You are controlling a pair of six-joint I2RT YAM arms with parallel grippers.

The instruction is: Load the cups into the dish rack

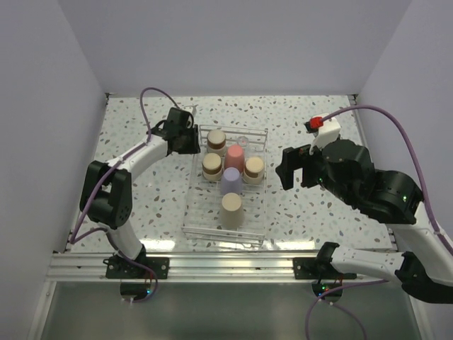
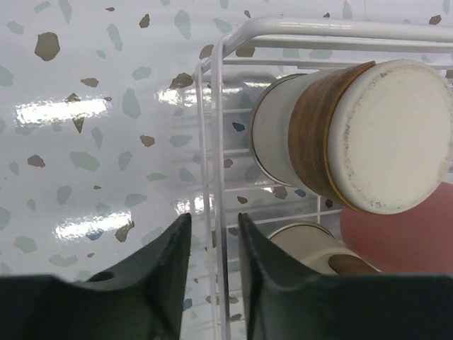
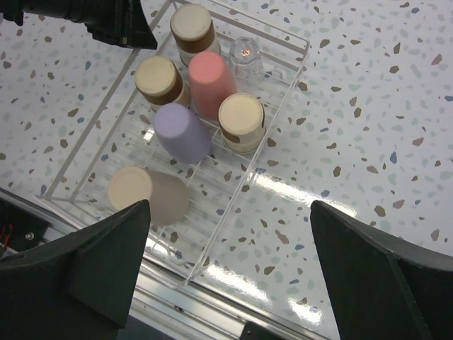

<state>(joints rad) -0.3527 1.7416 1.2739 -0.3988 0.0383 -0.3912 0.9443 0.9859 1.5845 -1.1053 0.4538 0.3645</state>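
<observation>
The dish rack [image 1: 190, 205] stands mid-table with all the cups upside down in it: three brown-grey ones [image 1: 216, 139], [image 1: 211, 165], [image 1: 253, 168], the coral-red [image 1: 236, 156], the lavender [image 1: 231, 178], the beige [image 1: 231, 207] and the tiny clear one [image 1: 243, 141]. My left gripper [image 1: 191, 138] is at the rack's far left corner. In the left wrist view its jaws [image 2: 214, 221] are opening around the rack's wire rim [image 2: 221, 106], beside a brown-grey cup [image 2: 354, 134]. My right gripper [image 1: 296, 173] hangs open and empty above the table to the right of the rack [image 3: 281, 99].
White walls close in the speckled table on the left, back and right. An aluminium rail [image 1: 226, 263] runs along the near edge under the rack's front. A red and white part [image 1: 316, 125] sits on the right arm.
</observation>
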